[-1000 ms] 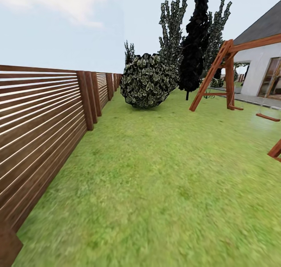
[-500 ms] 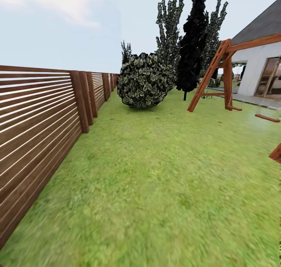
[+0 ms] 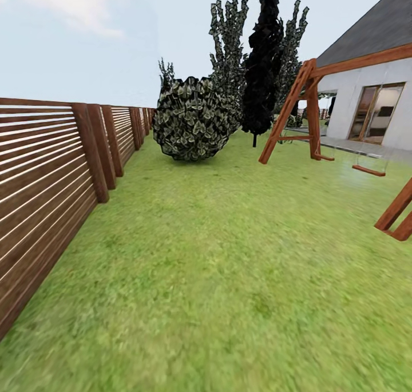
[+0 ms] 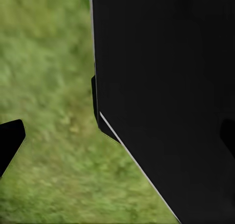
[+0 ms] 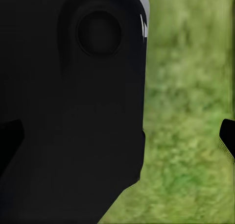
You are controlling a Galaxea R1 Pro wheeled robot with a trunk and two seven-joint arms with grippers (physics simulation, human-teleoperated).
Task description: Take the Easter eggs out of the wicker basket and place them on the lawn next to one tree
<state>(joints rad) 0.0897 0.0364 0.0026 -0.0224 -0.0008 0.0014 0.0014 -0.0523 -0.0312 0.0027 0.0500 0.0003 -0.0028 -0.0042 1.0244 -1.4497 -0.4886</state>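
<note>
Grippers: fingertips wide apart in both wrist views, nothing between, grass below.
Lawn (image 3: 229,254): ahead.
Fence (image 3: 46,180): left.
Black tree (image 3: 260,66): far.
Progress: en route; eggs' and basket's whereabouts unknown.

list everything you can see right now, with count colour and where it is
lawn: one, mottled green, across the foreground
fence: one, brown horizontal slats, along the left edge, receding
round bush: one, dark green-grey, on the grass at the far end by the fence
tall leafy trees: at least two, green-grey, behind the bush
black tree: one, all black, right of the bush
swing set: one, red-brown wood, right side
house: one, white wall, grey roof, far right
left gripper: dark fingertips at the left wrist view's edges, grass below
right gripper: dark fingertips over grass, black robot body alongside
</note>
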